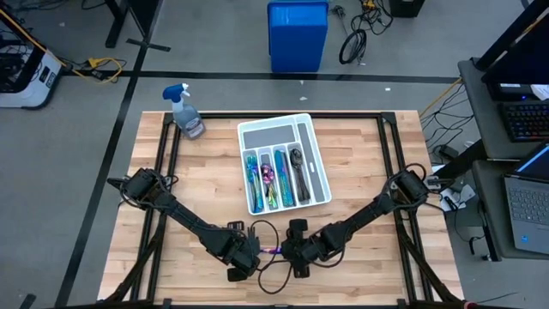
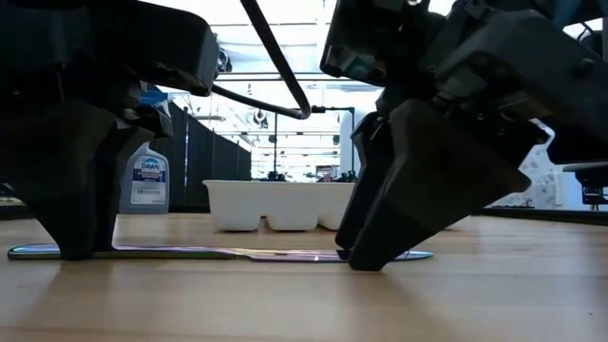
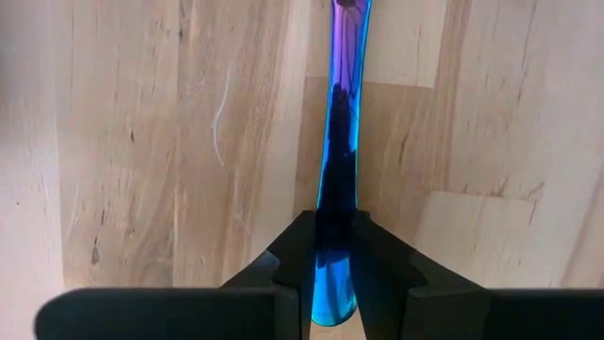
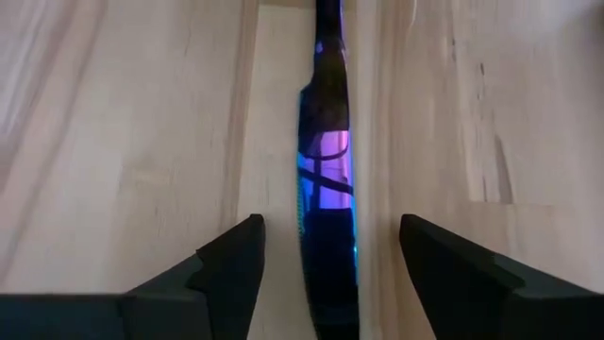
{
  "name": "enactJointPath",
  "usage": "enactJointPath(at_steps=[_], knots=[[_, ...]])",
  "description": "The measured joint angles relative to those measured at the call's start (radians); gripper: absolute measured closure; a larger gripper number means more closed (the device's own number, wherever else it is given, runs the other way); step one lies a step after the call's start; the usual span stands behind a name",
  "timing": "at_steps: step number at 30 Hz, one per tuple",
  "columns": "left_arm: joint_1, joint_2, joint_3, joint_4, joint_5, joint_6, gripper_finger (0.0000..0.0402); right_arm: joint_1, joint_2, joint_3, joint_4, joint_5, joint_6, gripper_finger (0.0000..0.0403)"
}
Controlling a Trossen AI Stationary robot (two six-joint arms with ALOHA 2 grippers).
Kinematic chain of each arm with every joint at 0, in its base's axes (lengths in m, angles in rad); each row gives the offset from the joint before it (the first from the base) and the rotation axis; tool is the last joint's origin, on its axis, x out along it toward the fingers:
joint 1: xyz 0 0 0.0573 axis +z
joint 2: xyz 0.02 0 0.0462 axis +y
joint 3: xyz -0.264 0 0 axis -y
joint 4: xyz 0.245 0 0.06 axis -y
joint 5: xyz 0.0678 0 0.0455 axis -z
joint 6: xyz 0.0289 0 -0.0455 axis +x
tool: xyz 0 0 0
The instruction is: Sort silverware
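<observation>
High view: both arms meet at the near middle of the bench (image 1: 360,163). Left gripper (image 1: 243,262) and right gripper (image 1: 299,257) are close together, with a small purple glint of the knife (image 1: 273,251) between them; most of it is hidden. White tray (image 1: 313,150) sits mid-bench, four slots holding cutlery, pieces too small to count. One spray bottle (image 1: 186,112) at far left.

Low view: one knife (image 2: 228,252) lies flat on the bench, both tips showing past the dark gripper fingers.

Left wrist view: left gripper (image 3: 335,274) jaws closed tight on the knife's (image 3: 342,123) blue end.

Right wrist view: right gripper (image 4: 330,260) jaws spread wide, the knife (image 4: 327,179) lying between them, touching neither.
</observation>
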Motion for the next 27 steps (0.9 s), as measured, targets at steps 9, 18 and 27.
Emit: enactJointPath(at_steps=[9, 18, 27], knots=[[0.000, 0.000, 0.001, -0.014, -0.018, 0.000, 0.0355, 0.000, 0.003, 0.000, 0.027, -0.002, -0.002, 0.0216], [0.000, 0.000, 0.004, -0.021, -0.029, 0.000, 0.0355, -0.005, 0.004, 0.000, 0.027, -0.004, -0.005, 0.0248], [-0.002, -0.001, 0.091, -0.086, -0.072, 0.009, 0.0355, -0.012, 0.005, -0.002, 0.041, 0.000, 0.000, 0.0252]])
